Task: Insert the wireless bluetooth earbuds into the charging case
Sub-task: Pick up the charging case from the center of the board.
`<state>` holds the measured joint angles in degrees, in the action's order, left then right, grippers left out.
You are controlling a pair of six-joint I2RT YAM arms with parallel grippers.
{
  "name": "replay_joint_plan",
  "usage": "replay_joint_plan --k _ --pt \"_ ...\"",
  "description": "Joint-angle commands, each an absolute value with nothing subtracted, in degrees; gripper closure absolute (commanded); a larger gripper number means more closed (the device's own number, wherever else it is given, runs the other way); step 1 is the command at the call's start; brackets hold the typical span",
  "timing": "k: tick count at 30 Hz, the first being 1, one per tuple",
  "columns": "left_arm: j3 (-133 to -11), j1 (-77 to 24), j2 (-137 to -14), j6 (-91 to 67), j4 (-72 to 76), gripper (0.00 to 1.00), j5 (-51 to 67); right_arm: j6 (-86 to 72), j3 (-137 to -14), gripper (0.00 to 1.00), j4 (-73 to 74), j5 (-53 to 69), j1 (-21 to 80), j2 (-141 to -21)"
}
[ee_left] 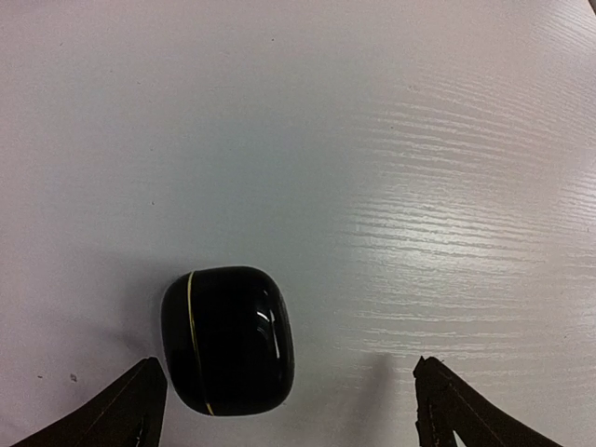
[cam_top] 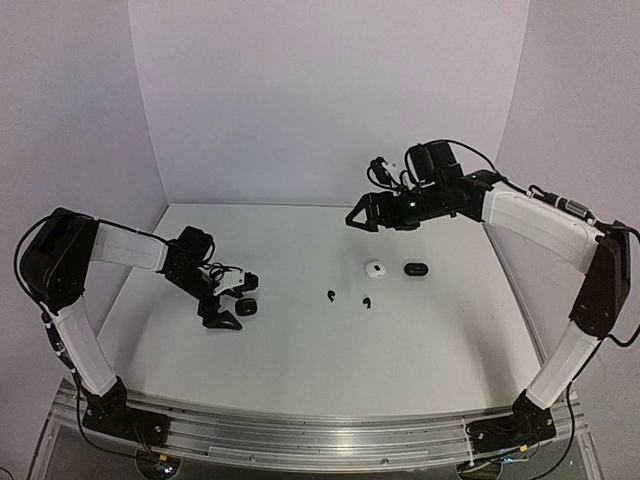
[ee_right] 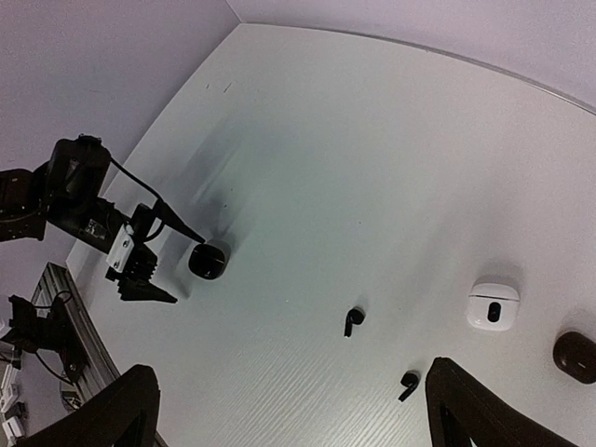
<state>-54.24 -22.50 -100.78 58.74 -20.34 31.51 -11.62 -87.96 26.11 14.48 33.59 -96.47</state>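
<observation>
**Item:** black earbuds (cam_top: 329,294), two in view, loose on the worktop (cam_top: 300,350) about midway between the near and far edges. The second earbud (cam_top: 366,301) lies just to the right of the first. No others can be made out.

**Handling (judged):** very light, rigid plastic, smooth and likely slippery. Each is prone to skate or flip under a glancing touch. Best pinched across the bulbous head with the stem left free, using a gentle squeeze.

**Cases:** the black case (ee_left: 228,340), which has a thin gold seam, lies toward the left edge. The white case (cam_top: 375,268) and the second black case (cam_top: 415,268) lie side by side right of centre, on the far side of the earbuds. All the lids look closed.

**Left jaws:** apart and low at the worktop, straddling the black case with its seam side close to one tip. They grip nothing and are well apart from the earbuds.

**Right jaws:** apart and empty, raised over the far-right part of the worktop. The earbuds lie below them and toward the near edge, with no contact.
</observation>
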Motion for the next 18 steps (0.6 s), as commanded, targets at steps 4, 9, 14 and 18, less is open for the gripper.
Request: replay_joint_plan --k 4,9,14,18 --pt "-60.16 -22.41 -106.7 62.94 -21.44 0.16 31.9 -12.38 -88.12 0.02 22.26 13.11 35.74 -96.48" --pt "-59.38 -22.41 -107.48 64.96 -20.86 0.29 32.5 -12.58 -88.35 0.02 22.22 12.42 36.4 -96.74" --pt "-59.25 -22.41 -108.12 65.61 -19.39 0.46 32.43 -13.23 -88.45 0.02 22.15 11.91 36.6 -96.88" --pt "-58.56 -22.41 -108.09 67.31 -18.52 0.55 32.73 -13.45 -88.41 0.02 22.14 12.01 36.95 -96.94"
